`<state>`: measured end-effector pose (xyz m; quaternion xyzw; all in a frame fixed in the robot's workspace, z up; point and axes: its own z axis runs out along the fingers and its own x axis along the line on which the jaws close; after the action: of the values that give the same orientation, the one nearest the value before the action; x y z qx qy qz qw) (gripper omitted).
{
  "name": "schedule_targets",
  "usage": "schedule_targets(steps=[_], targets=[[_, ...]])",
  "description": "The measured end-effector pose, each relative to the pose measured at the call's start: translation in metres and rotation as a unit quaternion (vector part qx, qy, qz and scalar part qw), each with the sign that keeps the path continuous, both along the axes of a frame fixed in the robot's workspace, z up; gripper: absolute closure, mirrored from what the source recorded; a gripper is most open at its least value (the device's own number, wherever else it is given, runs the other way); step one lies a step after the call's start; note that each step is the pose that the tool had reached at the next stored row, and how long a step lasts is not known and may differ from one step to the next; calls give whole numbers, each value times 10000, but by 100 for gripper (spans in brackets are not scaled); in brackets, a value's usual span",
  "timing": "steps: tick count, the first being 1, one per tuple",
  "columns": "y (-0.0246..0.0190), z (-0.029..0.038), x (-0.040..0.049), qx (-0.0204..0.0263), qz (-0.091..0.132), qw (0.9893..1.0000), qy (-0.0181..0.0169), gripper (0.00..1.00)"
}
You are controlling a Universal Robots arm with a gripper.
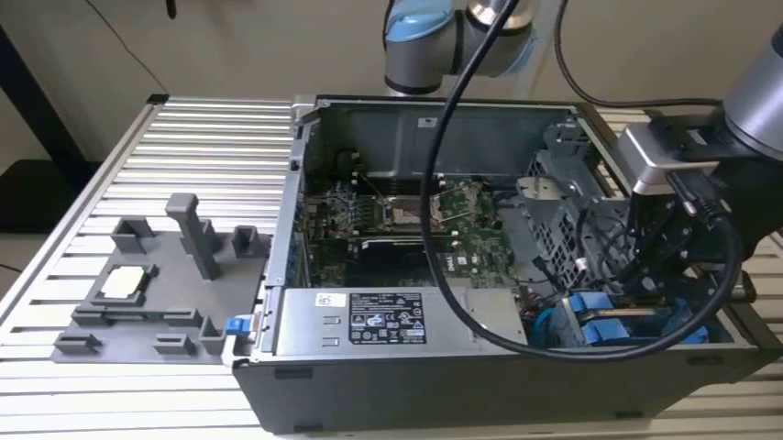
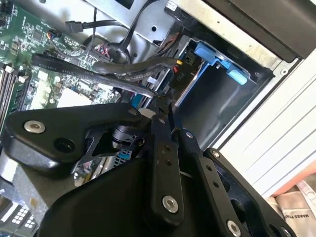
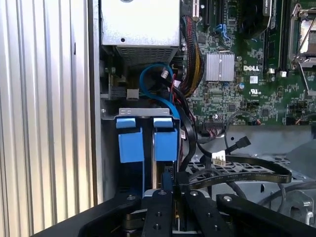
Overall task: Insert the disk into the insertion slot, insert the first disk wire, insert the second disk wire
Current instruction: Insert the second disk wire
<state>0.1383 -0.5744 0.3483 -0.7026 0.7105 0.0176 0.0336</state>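
One drive stands in the blue-framed dark metal insertion slot [image 3: 109,148] at the case's front corner. The disk [image 3: 165,140] is the one directly under my gripper [image 3: 170,192]; the space beside it is empty. In the exterior view the blue frames [image 1: 593,316] show below my arm's wrist [image 1: 673,165]. My gripper's fingers are pressed together on the end of a flat black disk wire [image 3: 237,177], which loops away over the perforated cage. In the second wrist view the gripper [image 2: 162,104] tip meets that black wire [image 2: 123,74] just beside the blue frame [image 2: 217,59].
The open computer case [image 1: 367,385] lies on a slatted aluminium table [image 1: 208,147]. Inside it are the green motherboard [image 3: 247,59], the power supply [image 3: 140,22] and a bundle of cables [image 3: 190,64] close to the bay. A grey fixture [image 1: 147,293] sits at the exterior view's left.
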Motion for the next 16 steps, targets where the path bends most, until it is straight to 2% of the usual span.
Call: schedule_targets(steps=[7, 16], targets=[[0, -33, 25, 0, -124, 9999, 0, 84], [1, -61, 27, 5, -174, 9998, 0, 84]])
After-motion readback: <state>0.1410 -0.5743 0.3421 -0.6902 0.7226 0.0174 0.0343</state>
